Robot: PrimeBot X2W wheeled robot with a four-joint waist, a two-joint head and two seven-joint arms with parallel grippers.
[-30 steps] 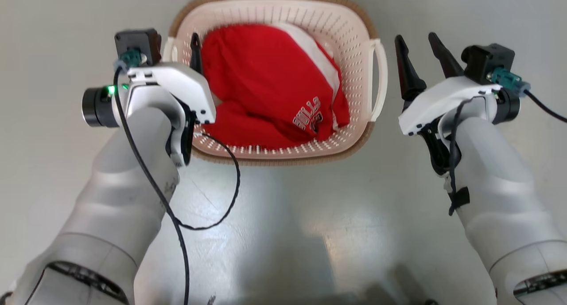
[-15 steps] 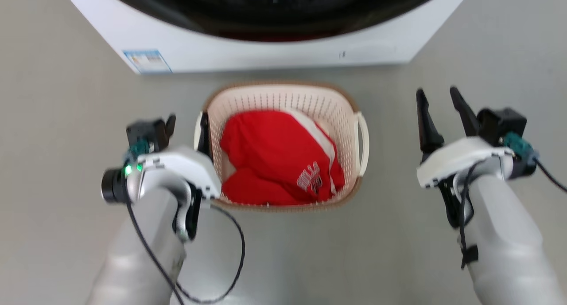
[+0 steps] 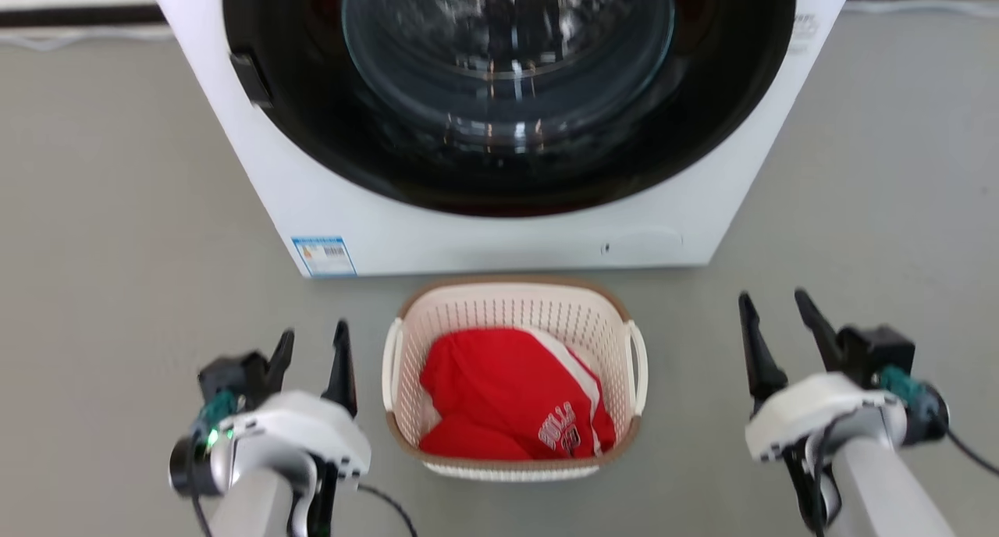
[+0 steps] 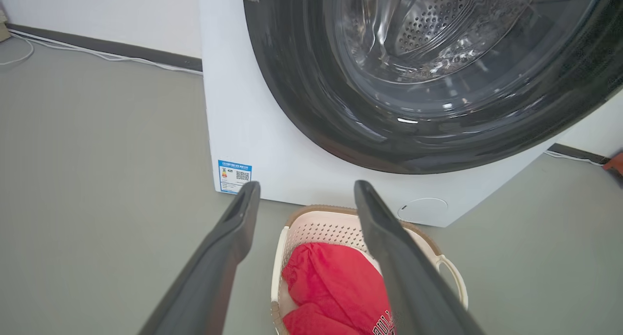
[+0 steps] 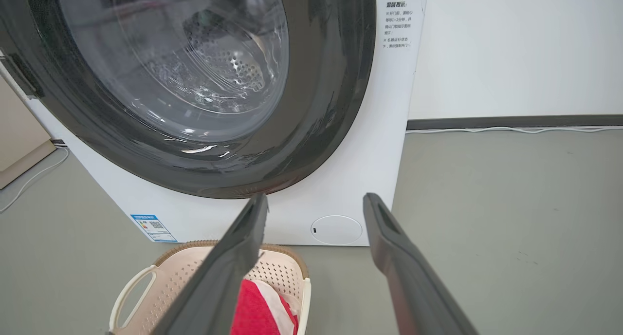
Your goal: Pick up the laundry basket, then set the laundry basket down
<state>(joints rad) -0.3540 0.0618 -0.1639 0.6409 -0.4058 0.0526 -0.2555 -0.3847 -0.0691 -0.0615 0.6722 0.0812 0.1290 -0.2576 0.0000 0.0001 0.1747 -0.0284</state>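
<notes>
The laundry basket [image 3: 507, 312], cream and perforated with a brown rim and white loop handles, stands on the grey floor just in front of the washing machine. A red garment [image 3: 503, 385] with white lettering lies inside it. My left gripper [image 3: 312, 336] hangs open a little to the left of the basket's left handle, apart from it. Further off to the basket's right, my right gripper [image 3: 773, 299] is open too. The left wrist view has my left gripper [image 4: 306, 186] to the left of the laundry basket [image 4: 316, 228]. In the right wrist view, my right gripper [image 5: 317, 198] is to the right of the laundry basket [image 5: 185, 264].
A white front-loading washing machine [image 3: 499, 244] with a dark round door rises directly behind the basket. Bare grey floor spreads on both sides of it. White cables [image 5: 511, 129] run along the wall's dark skirting.
The head view has lifted, bringing the washing machine in. My left gripper's finger, earlier at the basket's left handle, now stands clear to its left. Both grippers stay open.
</notes>
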